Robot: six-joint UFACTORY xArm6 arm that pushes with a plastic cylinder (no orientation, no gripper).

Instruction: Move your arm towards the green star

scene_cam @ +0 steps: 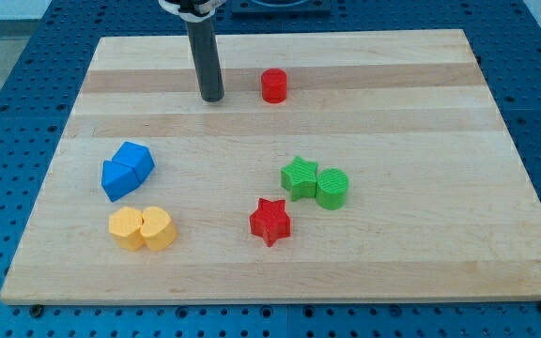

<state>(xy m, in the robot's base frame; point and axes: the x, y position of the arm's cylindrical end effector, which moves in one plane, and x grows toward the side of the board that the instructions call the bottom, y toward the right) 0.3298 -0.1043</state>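
Note:
The green star (300, 176) lies right of the board's centre, touching a green cylinder (332, 188) on its right. My tip (213, 97) rests on the board near the view's top, well up and to the left of the green star. A red cylinder (273, 85) stands just to the right of my tip, apart from it.
A red star (270, 222) lies below the green star. Two blue blocks (126, 170) sit together at the left. Two yellow blocks (142, 228) sit side by side below them. The wooden board (421, 84) lies on a blue perforated table.

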